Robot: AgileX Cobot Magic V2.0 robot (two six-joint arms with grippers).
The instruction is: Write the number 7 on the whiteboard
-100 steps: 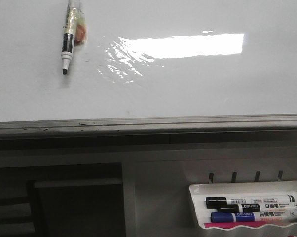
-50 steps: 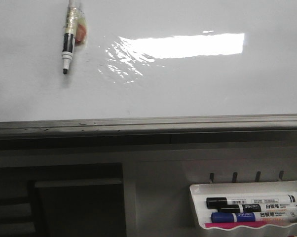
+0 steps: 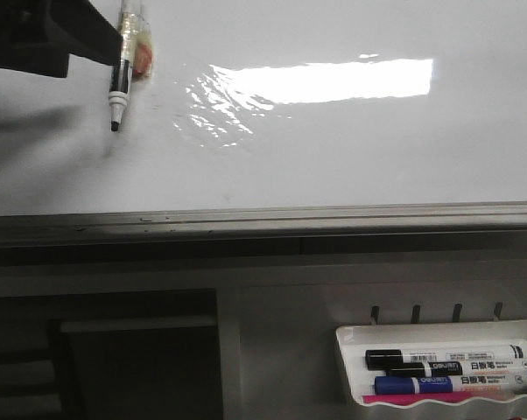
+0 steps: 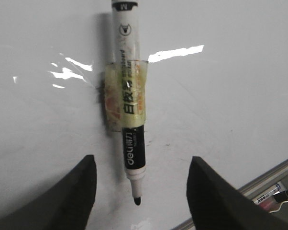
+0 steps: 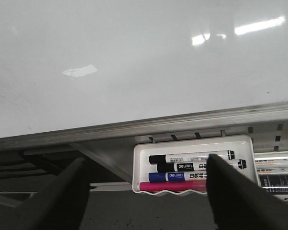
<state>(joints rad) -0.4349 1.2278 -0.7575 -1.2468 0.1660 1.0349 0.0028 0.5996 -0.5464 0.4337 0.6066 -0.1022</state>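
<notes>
Currently:
Left gripper (image 4: 140,191): jaws apart, straddling the marker (image 4: 129,103) without touching.
Marker: slim black-and-white barrel, yellowish tape band, tip down, on the whiteboard (image 3: 351,149) far left.
Whiteboard: glossy white, grey rim, bright glare.
Right gripper (image 5: 144,191): jaws apart, above the tray (image 5: 194,170).
Number 7: none visible.

A marker (image 3: 118,74) is fastened to the whiteboard (image 3: 351,157) near its upper left, tip pointing down, held by a strip of tape (image 3: 130,35) round its barrel. The left pincer (image 4: 140,191) sits with one finger on either side of the marker's tip, touching neither. Below the board's lower rim, off to the right, a small tray (image 3: 439,337) hangs with several markers (image 3: 447,360) lying side by side in it.
</notes>
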